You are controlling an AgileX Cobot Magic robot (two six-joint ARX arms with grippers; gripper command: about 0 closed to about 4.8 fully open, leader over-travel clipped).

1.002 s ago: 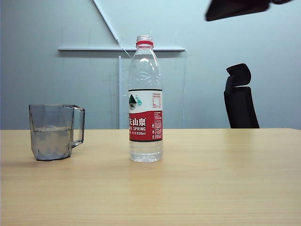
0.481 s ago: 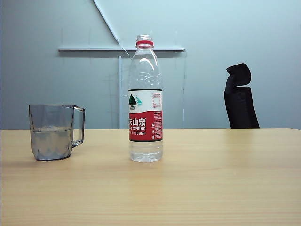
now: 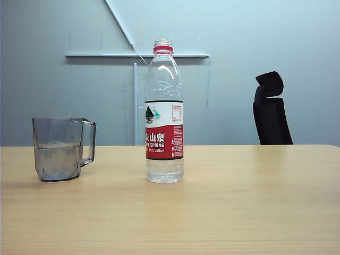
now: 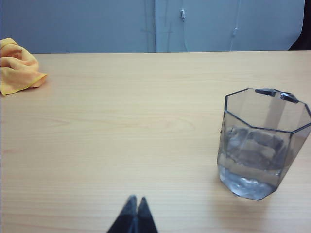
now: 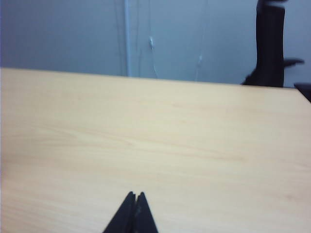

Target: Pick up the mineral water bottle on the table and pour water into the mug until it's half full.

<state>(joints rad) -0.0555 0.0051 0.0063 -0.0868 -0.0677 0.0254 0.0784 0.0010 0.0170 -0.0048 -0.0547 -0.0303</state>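
Office or meeting room — black office chair (image 3: 271, 109), pale partition wall (image 3: 239, 79).

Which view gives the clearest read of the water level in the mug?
The exterior view: the mug is seen side-on, with the water reaching about halfway up. The left wrist view looks down at an angle at the mug, so the level is harder to judge. The right wrist view misses it.

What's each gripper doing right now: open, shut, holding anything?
Left gripper: shut, holding nothing, above the table near the mug.
Right gripper: shut, holding nothing, over bare table.
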